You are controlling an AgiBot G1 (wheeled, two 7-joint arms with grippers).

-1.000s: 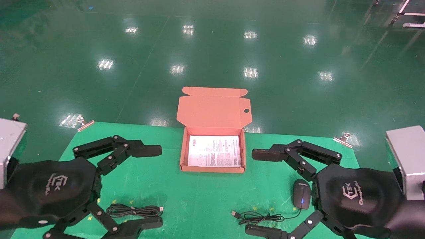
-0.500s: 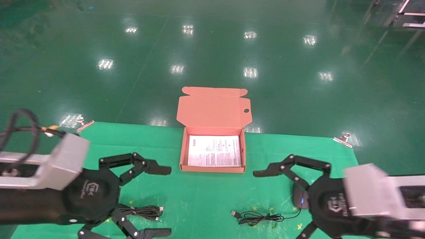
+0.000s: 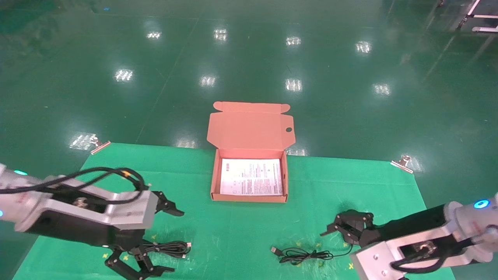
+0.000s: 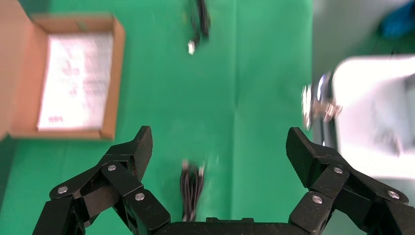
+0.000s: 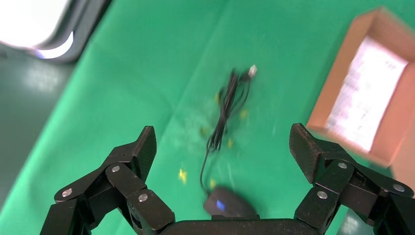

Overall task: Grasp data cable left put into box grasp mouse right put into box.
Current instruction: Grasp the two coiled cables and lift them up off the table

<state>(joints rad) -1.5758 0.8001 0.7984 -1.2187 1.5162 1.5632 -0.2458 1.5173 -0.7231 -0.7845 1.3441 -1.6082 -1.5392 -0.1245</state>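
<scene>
The salmon-orange box (image 3: pixel 249 198) stands open at the middle back of the green cloth, lid up, with a white leaflet inside. The data cable (image 3: pixel 167 247) lies coiled at the front left. My left gripper (image 3: pixel 174 241) hangs open over it; in the left wrist view the cable (image 4: pixel 191 188) sits low between the spread fingers of that gripper (image 4: pixel 220 139). At the front right, my right gripper (image 3: pixel 338 237) is open above the mouse (image 5: pixel 229 205), whose blue light shows between the fingers of the gripper (image 5: pixel 222 134). The mouse's cord (image 3: pixel 303 254) trails left. The mouse itself is hidden in the head view.
Metal clips (image 3: pixel 99 146) (image 3: pixel 402 162) pin the cloth at its back corners. Green floor lies beyond the table's far edge. Bare cloth separates the cable from the mouse's cord, and the box (image 4: pixel 112 83) from both grippers.
Both arms have swung round and dropped toward the cloth. The left gripper now sits over the cable and the right over the mouse. Box, cable and cord have not moved.
</scene>
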